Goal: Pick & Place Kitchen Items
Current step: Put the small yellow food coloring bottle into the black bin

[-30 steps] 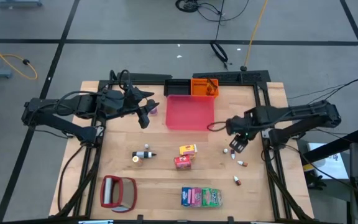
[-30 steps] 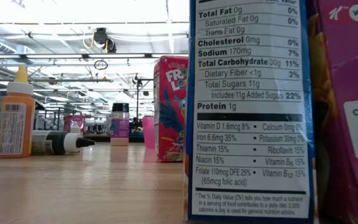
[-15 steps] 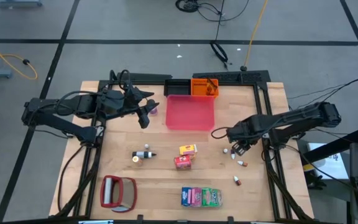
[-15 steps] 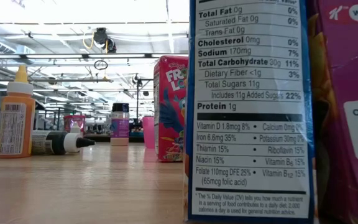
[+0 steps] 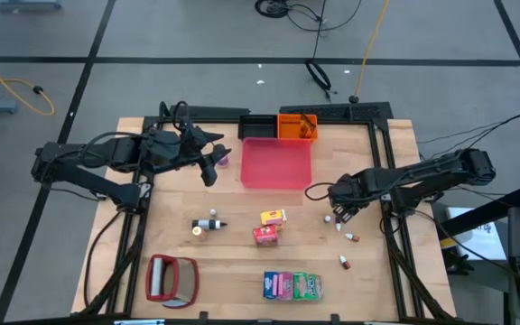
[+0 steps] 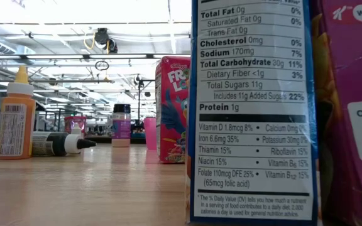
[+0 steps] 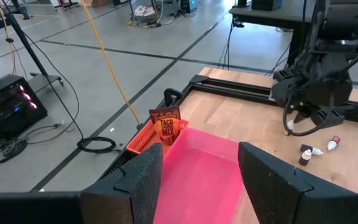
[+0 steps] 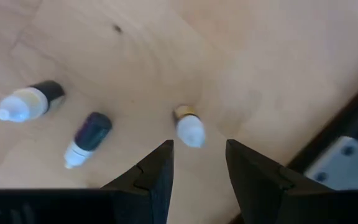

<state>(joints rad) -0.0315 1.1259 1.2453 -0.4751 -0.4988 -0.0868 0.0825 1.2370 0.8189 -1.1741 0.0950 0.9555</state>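
Observation:
My right gripper [image 5: 339, 206] hangs open over the table's right side, above a scatter of tiny white-and-brown bottles [image 5: 329, 218]. In the right wrist view its gripper [image 8: 197, 155] points down, and one white-capped bottle [image 8: 188, 128] lies on its side just ahead of the gap between the fingers, untouched. Two more bottles [image 8: 87, 138] lie on the wood beside it. My left gripper [image 7: 201, 180] waits open at the left edge of the red tray [image 5: 276, 162], next to a small pink thing [image 5: 223, 159].
Mid-table stand a yellow carton [image 5: 273, 216] and a red carton [image 5: 264, 235], with two little bottles [image 5: 208, 225] to their left. Pink, green and blue packets [image 5: 292, 285] and a red-trimmed case [image 5: 171, 278] sit near the front edge. An orange basket [image 5: 296, 126] stands behind the tray.
My right gripper has come down toward the tiny bottles. The left arm and the groceries have kept still.

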